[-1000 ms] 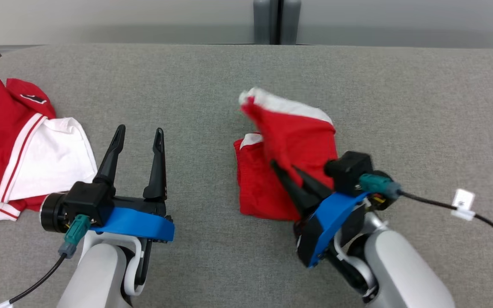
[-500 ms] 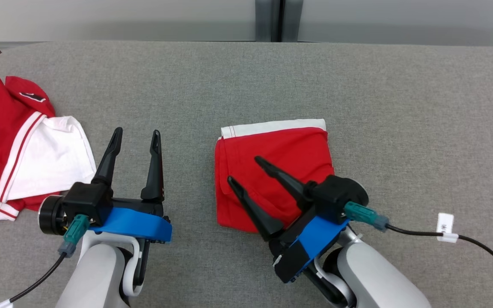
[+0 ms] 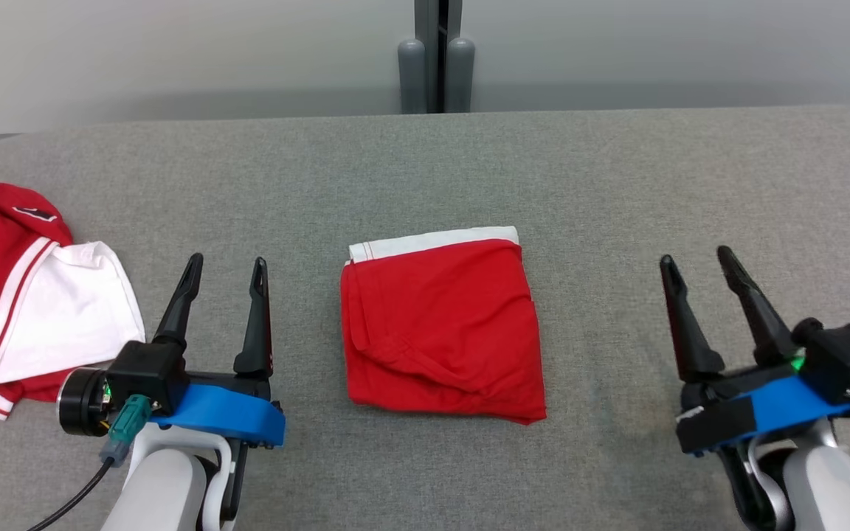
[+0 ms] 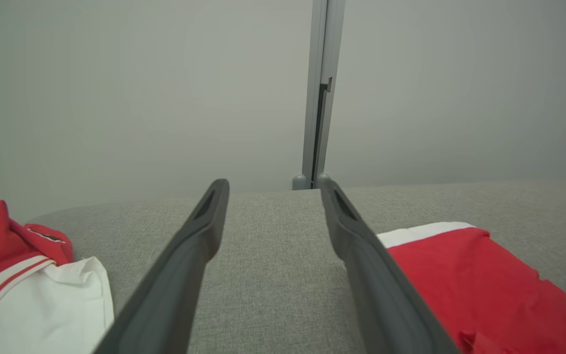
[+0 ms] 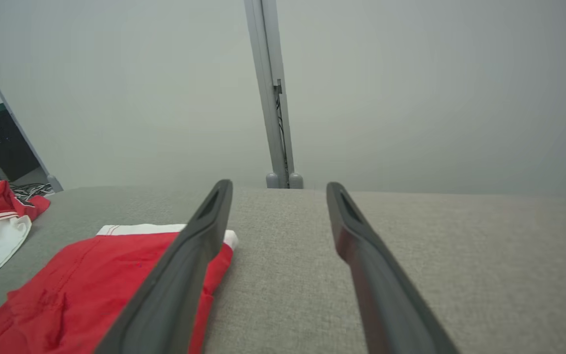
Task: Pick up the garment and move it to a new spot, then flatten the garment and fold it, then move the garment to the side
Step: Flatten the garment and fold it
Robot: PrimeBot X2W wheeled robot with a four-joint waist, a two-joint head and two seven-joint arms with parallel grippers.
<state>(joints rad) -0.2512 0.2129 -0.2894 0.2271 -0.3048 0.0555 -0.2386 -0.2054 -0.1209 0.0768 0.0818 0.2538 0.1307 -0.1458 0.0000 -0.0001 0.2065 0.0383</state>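
The right gripper (image 3: 694, 257) is drawing back to the right with its jaws parted, leaving the red shorts (image 3: 440, 324), which are now lying folded flat.

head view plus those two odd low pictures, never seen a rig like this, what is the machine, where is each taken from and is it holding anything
This is a wheeled robot with two arms, each ending in a two-fingered pincer. The head view looks down from a camera on its head: the left pincer sits at lower left, the right pincer at lower right. The other two pictures come from cameras on the wrists, each looking along that pincer's own dark fingers. On the grey padded table lies a red garment with a white band, folded roughly square, between the arms. A red and white jersey lies bunched at the left. Both pincers are open and hold nothing; neither touches the garment.
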